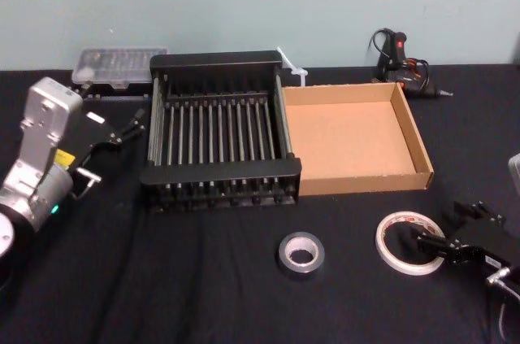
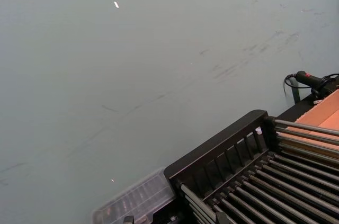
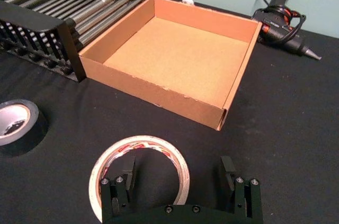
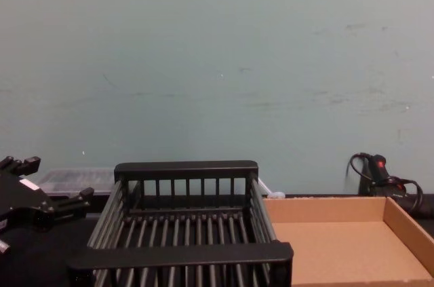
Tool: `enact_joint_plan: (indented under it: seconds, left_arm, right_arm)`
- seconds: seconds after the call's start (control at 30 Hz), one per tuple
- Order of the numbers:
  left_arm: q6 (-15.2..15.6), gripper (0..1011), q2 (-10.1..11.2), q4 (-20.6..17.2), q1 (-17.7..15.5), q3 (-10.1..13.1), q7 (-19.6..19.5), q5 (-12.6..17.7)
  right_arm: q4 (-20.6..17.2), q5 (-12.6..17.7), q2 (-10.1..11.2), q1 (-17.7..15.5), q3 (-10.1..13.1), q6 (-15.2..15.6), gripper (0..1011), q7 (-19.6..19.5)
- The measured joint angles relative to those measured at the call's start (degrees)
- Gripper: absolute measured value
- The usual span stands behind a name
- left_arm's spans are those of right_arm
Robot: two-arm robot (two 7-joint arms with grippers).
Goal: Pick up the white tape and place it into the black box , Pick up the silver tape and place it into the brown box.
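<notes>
Right fingers point(image 3: 124, 181) are spread wide, one above the white tape point(image 3: 139, 140) ring's opening and one above the table outside its rim, on the right gripper point(image 3: 177, 179). Silver tape point(image 3: 16, 126) lies near, leftward. Brown box point(image 3: 159, 94) sits ahead of the fingertips, touching the black box point(image 3: 58, 28). Left gripper point(image 1: 130, 126) has its fingers parted and empty, just beside the black box's left wall.

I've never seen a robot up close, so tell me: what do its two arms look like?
The left arm is boxy silver-grey metal on a rounded grey joint, with a yellow sticker, a small green light and slim black jaws. The right arm ends in a flat black jaw block studded with small screws, with a silver fitting behind it.
</notes>
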Motion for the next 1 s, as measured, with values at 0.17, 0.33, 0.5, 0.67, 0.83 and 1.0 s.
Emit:
enact_joint_plan:
  seconds: [0.17, 0.33, 0.5, 0.67, 0.83, 1.0]
  left_arm:
    - [0.0, 1001, 0.0, 0.0, 0.0, 0.0, 0.0, 0.0]
    - [0.0, 1002, 0.0, 0.0, 0.0, 0.0, 0.0, 0.0]
    - [0.0, 1001, 0.0, 0.0, 0.0, 0.0, 0.0, 0.0]
    - [0.0, 1001, 0.0, 0.0, 0.0, 0.0, 0.0, 0.0]
    - [0.0, 1001, 0.0, 0.0, 0.0, 0.0, 0.0, 0.0]
    - [0.0, 1001, 0.0, 0.0, 0.0, 0.0, 0.0, 0.0]
  right_arm:
    - [1.2, -0.6, -0.9, 0.9, -0.2, 0.7, 1002, 0.5]
    - [2.4, -1.1, -1.7, 1.8, -0.3, 1.5, 1002, 1.1]
    - [3.4, -1.8, -2.4, 2.5, -0.4, 2.0, 1002, 1.9]
    - [4.0, -2.7, -3.0, 2.7, -0.4, 2.1, 1002, 2.1]
    - [4.3, -3.5, -3.7, 2.7, -0.1, 2.3, 1002, 2.4]
    - [4.4, -4.0, -4.2, 2.6, 0.3, 2.4, 1002, 2.8]
